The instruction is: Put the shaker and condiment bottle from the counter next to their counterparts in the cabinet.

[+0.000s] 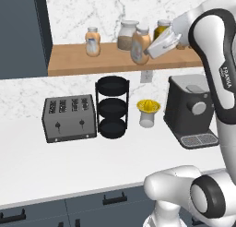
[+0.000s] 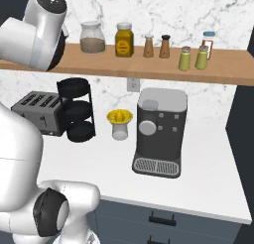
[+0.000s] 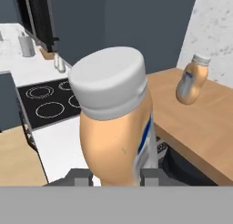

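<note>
My gripper (image 3: 113,178), closed on the condiment bottle (image 3: 114,123), holds it in front of the cabinet (image 1: 69,60) shelf; its twin bottle (image 1: 92,41) stands at nine o'clock in the left base view.

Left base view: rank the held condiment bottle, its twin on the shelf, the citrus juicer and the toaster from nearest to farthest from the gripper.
1. Held condiment bottle, in the gripper.
2. Twin bottle, leftward on the shelf.
3. Citrus juicer, on the counter below.
4. Toaster, lower left on the counter.
</note>
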